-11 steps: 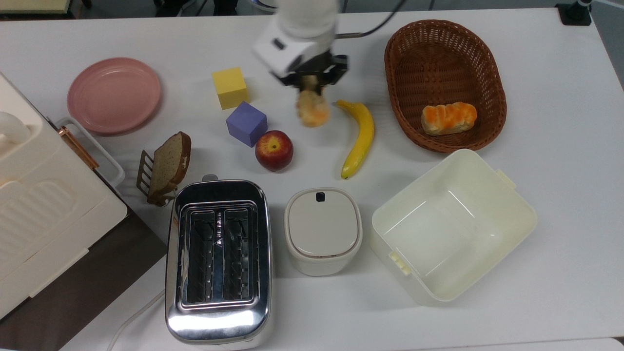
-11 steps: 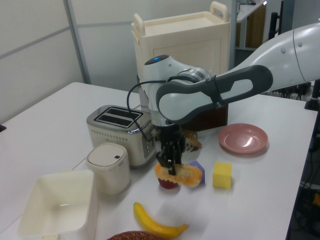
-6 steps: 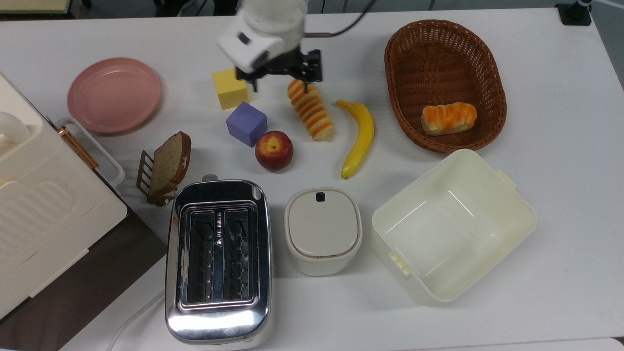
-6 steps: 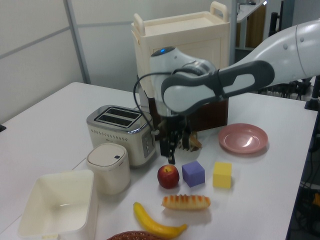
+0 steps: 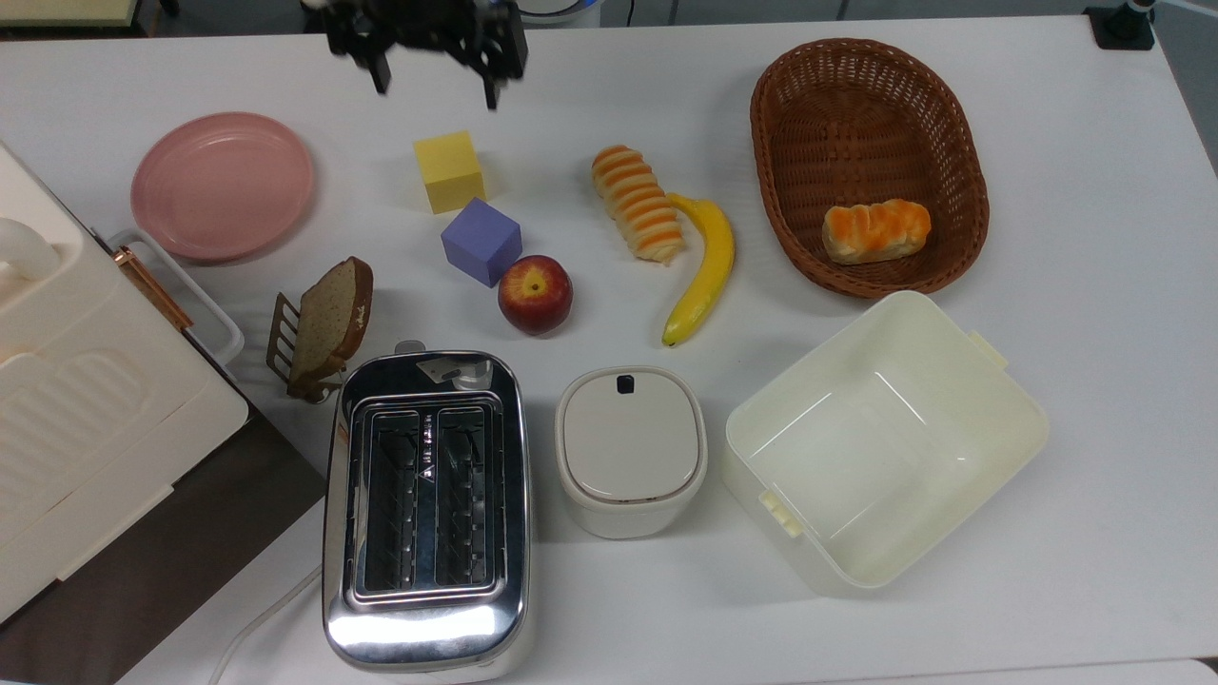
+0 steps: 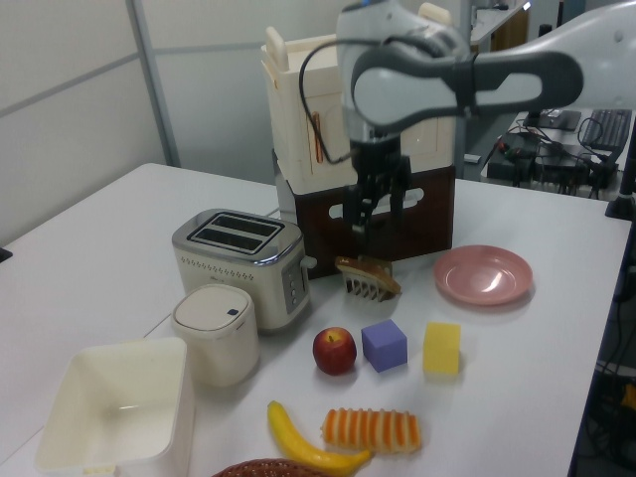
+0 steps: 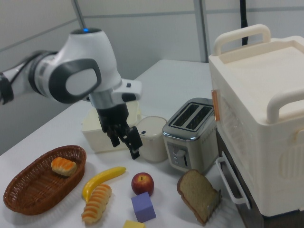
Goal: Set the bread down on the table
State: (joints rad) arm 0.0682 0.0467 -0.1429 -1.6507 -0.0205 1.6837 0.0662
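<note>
The bread lies flat on the white desk, its orange-striped side up, in the open stretch between the purple cube and the wicker basket. In the top view its lower end touches the banana, which curves along the bread's right side; the left view shows the two lying just beside each other at the near edge of the desk, the bread to the left view's right of the banana.

The claw hangs empty above the desk at the top edge of the top view, well apart from the bread, its two fingers spread wide with nothing between them. In the left view the claw is raised above the slice of brown-crusted bread in its rack.

A yellow cube sits just above the purple one in the top view, and a red apple sits just below it. A shorter orange-glazed roll lies inside the basket. A pink plate stands toward the top view's left. A chrome toaster, a lidded cream canister and an open cream tub line the lower part of the top view.
</note>
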